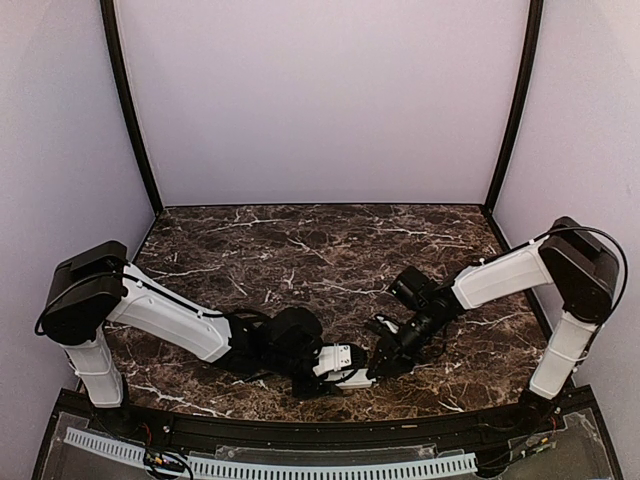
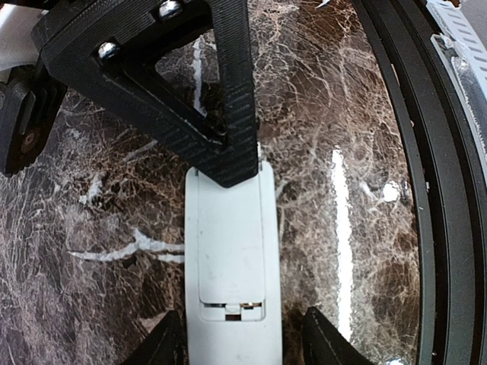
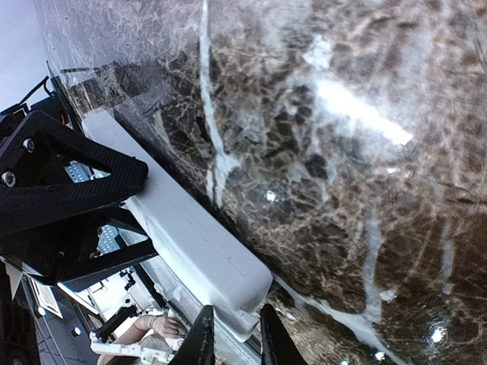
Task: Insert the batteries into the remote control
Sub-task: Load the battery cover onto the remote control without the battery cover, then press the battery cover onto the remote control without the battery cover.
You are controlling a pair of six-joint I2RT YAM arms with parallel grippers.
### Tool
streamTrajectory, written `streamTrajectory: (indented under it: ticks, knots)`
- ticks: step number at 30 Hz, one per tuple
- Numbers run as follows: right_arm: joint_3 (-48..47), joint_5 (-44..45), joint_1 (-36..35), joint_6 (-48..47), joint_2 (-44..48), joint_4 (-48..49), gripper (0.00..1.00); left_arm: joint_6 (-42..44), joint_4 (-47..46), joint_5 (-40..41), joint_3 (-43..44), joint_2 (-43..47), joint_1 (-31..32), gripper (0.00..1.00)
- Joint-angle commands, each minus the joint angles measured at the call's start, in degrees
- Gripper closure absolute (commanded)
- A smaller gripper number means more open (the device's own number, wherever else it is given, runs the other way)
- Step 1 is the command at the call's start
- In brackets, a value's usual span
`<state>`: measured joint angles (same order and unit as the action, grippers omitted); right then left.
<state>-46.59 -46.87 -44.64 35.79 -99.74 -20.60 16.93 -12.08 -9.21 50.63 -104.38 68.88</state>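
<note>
- Matte, flat walls (image 1: 320, 100) in pale lilac, meeting at two thin black corner posts (image 1: 128, 120).
- Glossy desk (image 1: 330, 240) in a dark brown marble pattern, threaded with white veins and streaked with bright glare in both wrist views.
- Curved black rail (image 1: 300, 430) along the near edge of the desk, with a white slotted strip (image 1: 300, 467) just in front of it.
- Left arm (image 1: 170, 320) with a smooth white shell and boxy black joints, stretched low toward the middle of the near edge.
- Right arm (image 1: 500, 275) of the same make, angled in from the opposite side.
- Left hand (image 2: 243, 342) with black wedge-shaped fingers, one beside each long side of the remote control (image 2: 232, 251) and open around it.
- Right hand (image 3: 236, 334) with black fingers drawn close together and the thin end edge of the remote control between the tips, pinched there as far as can be seen.
- From the left wrist, one finger (image 2: 232, 114) of the right hand seen as an open triangular frame of ribbed, layered plastic, its tip lying over the far end of the remote control.
- Remote control itself a slim white plastic slab with rounded edges and a matte, faintly speckled surface, between both hands near the front middle of the desk, a plain face toward the left wrist camera.
- Contact between remote control and desk impossible to tell.
- Shallow rectangular recess (image 2: 232, 306) at the end nearest the left hand, with a dark slot and a small metallic glint inside.
- Two round silver screw heads (image 2: 106, 52) set into the black finger frame.
</note>
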Motion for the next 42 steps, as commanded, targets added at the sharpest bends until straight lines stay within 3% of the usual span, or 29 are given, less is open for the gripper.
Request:
streamTrajectory:
  ticks: [1,18,22,26,27,28,42]
  knots:
    - [-1.1,-0.1,-0.6,0.1,-1.0,0.8,0.81,-0.1,-0.2,-1.0,1.1,0.2,-0.3,0.47]
    - [-3.8,2.0,-0.5,-2.7,0.6,-4.7,0.75,-1.0,-1.2,-3.9,2.9,5.6,-0.3,0.46]
    - [-4.5,3.2,-0.4,-3.9,1.2,-7.3,0.72,-1.8,-2.7,-4.0,3.0,5.5,-0.3,0.57]
    - [-4.9,4.2,-0.1,-4.9,2.0,-9.5,0.72,-2.1,-2.2,-3.9,3.6,4.6,-0.3,0.84]
    - [-5.0,4.5,0.1,-5.1,2.2,-10.1,0.71,-2.1,-2.1,-4.0,3.8,4.4,-0.3,0.95]
    - [-5.1,4.9,0.2,-5.3,2.5,-10.5,0.71,-2.2,-2.0,-4.0,4.0,4.3,-0.3,0.98]
    - [-5.1,5.8,1.6,-5.8,3.9,-11.3,0.7,-2.1,3.7,-3.5,7.4,-1.0,-0.2,1.0]
